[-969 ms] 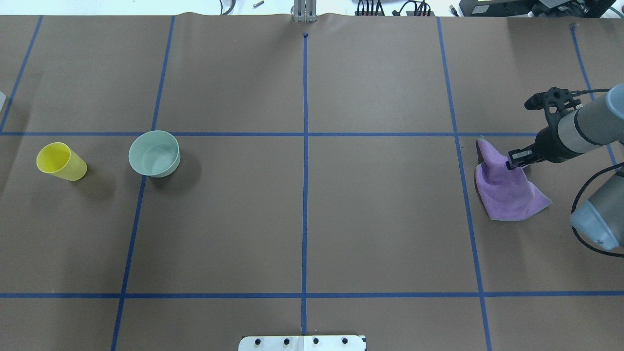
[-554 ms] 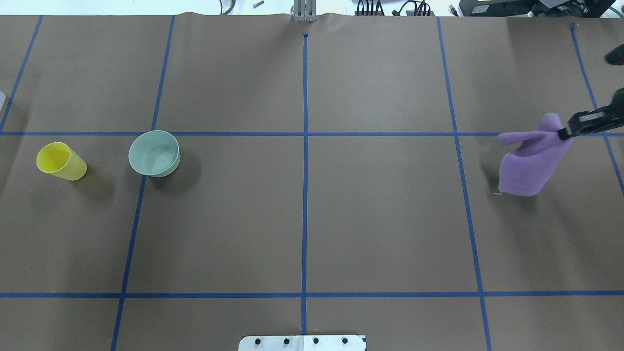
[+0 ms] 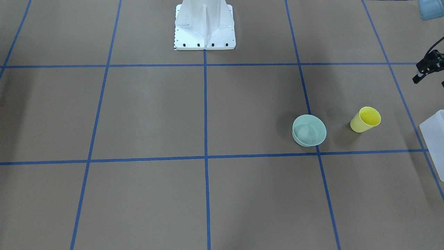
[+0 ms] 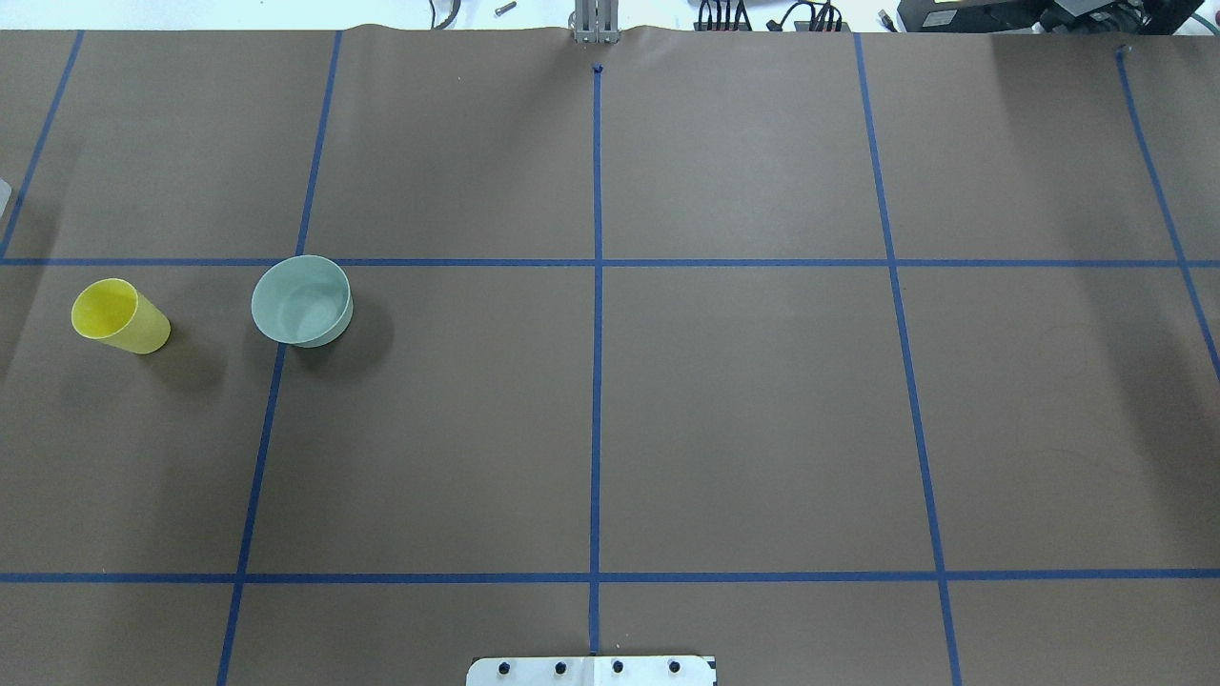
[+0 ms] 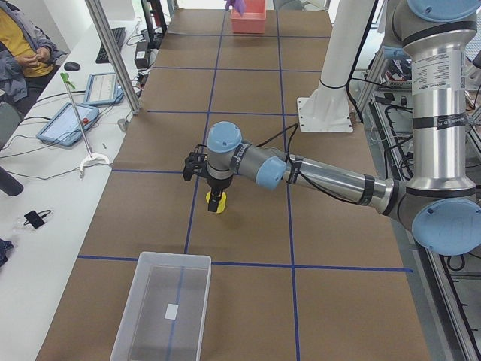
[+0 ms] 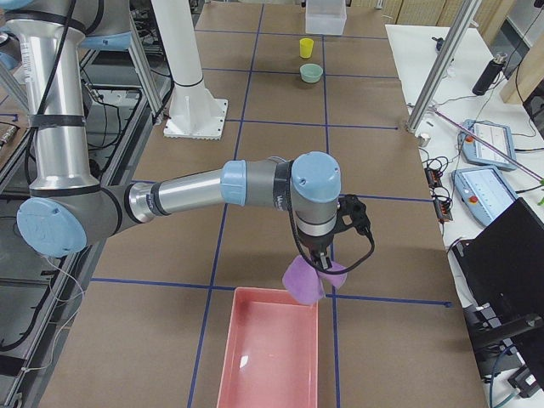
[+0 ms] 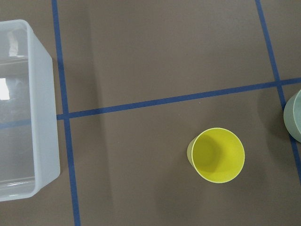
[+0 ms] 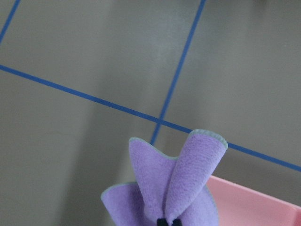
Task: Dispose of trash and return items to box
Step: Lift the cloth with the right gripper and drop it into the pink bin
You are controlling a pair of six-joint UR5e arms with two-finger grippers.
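Step in hand: delivering the purple cloth to the pink bin. By the look of it the drop is nearly due, but it is not yet made.
Right tool: pressed together on a pinch of the cloth's top. The folds hang free below it, right at the bin's inner rim, at the right end edge of the counter.
Left tool: it hangs above the yellow cup. It is spread wide.
Remaining items: the cup and the green bowl stand upright near the left end edge, close together but apart. The clear box sits at that edge, beside the cup.
Next move: probably carry the cloth a little further over the bin's interior, then spread the tool so the whole cloth falls inside — a corner could drape over the rim.
After that: the cup and bowl likely go to the clear box.
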